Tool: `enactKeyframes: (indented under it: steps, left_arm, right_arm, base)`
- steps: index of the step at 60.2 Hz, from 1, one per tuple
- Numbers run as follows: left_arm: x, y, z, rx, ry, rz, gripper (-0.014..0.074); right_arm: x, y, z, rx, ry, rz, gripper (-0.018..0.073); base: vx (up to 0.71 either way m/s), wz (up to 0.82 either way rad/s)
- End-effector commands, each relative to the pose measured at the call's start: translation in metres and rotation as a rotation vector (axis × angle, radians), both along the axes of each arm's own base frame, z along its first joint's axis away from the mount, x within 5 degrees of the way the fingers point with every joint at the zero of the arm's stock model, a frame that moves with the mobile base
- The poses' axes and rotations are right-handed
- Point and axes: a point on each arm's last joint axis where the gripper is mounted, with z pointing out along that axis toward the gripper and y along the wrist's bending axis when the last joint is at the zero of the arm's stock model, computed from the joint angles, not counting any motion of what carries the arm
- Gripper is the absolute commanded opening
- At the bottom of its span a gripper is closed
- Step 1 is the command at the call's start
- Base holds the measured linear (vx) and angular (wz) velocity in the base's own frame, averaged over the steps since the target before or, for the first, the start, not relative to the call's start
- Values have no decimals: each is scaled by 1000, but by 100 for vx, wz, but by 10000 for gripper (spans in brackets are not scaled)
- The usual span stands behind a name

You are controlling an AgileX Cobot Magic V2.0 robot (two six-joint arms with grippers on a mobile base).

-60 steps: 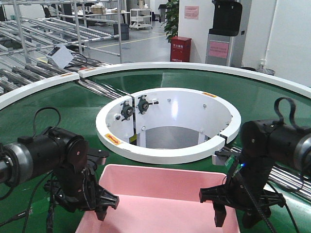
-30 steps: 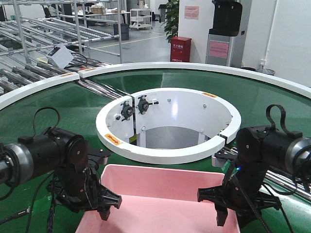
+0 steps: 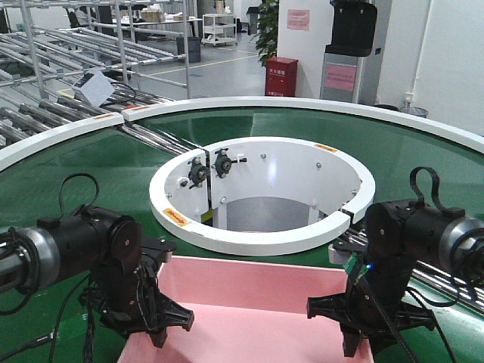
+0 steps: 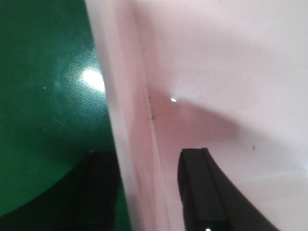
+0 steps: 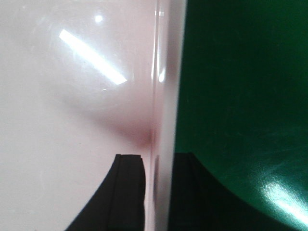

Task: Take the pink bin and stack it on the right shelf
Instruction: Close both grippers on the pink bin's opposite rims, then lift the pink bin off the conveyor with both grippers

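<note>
Pink bin (image 3: 249, 302) sits on green belt (image 3: 113, 174) btwn the arms, each straddling a side wall for a 2-handed lift: left gripper (image 3: 170, 331) not yet closed, gap at wall; right gripper (image 3: 359, 344) looks pinched on it.

The bin (image 3: 249, 302) sits on the belt (image 3: 113, 159). The left gripper (image 4: 150, 192) stands over its left wall, one finger in, one out. The right gripper (image 5: 158, 192) stands over its right wall the same way. The ring (image 3: 257, 234) lies beyond both grippers.
</note>
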Motion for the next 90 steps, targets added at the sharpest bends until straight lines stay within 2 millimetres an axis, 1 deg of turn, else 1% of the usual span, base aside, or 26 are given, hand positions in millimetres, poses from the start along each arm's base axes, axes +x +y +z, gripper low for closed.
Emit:
enactKeyframes:
  steps: [1,20,34,37,40,50,56,58,61,64,68,72,76,81,84,85,86,90]
  left_arm:
    - [1,0,33,-47,-102,15,336]
    - [1,0,33,-48,-105,13,238]
    - [1,0,33,-50,-109,13,230]
    - [1,0,33,-49,-107,13,216]
    - [1,0,33,-47,-104,10,192]
    - [0,0,32,-46,-100,13,63]
    - [-3,1,35,-37,-78,13,20]
    - [-4,2,37,-37,-74,19,10]
    - [-7,4,44,-38,-84,29,1]
    - [-11,6,56,-46,-111,43,0]
    - [-17,9,73,-62,-152,69,0]
    - [-26,13,93,-80,-199,86,1]
    - [-37,15,113,-109,-242,106,1]
    - [-57,18,137,-128,-332,115,3]
    - [-69,18,145,-135,-374,132,3]
    - [-73,18,145,-135,-377,139,3]
    - [-79,19,149,-142,-394,151,3]
    - [-98,19,148,-152,-412,163,4]
  right_arm:
    - [-1,-1,28,4,-88,11,145]
    - [-1,-2,28,-5,-81,10,-15]
    - [-1,-1,28,11,-83,4,-12]
    - [-1,1,28,24,-80,0,-12]
    - [-2,1,28,30,-76,-2,-12]
    - [-1,2,28,37,-90,-3,-12]
    - [0,2,30,37,-101,-3,-10]
    - [-1,1,33,40,-112,-3,-9]
    - [-2,1,39,40,-130,0,-9]
    - [-5,0,47,39,-157,6,-9]
    - [-9,-3,61,38,-196,8,-9]
    - [-17,-6,80,40,-246,8,-9]
    - [-25,-8,97,52,-293,13,-9]
    - [-37,-12,117,50,-348,27,-9]
    - [-46,-14,125,34,-379,39,-9]
    - [-50,-14,130,26,-398,43,-9]
    - [-54,-14,130,10,-407,50,-9]
    - [-70,-13,137,-39,-457,82,-9]
  base:
    - [0,0]
    - [0,0]
    - [0,0]
    - [0,0]
    - [0,0]
    - [0,0]
    - [0,0]
    - [0,0]
    - [0,0]
    - [0,0]
    - [0,0]
    - [0,0]
    - [0,0]
    - [0,0]
    - [0,0]
    - [0,0]
    - [0,0]
    - [0,0]
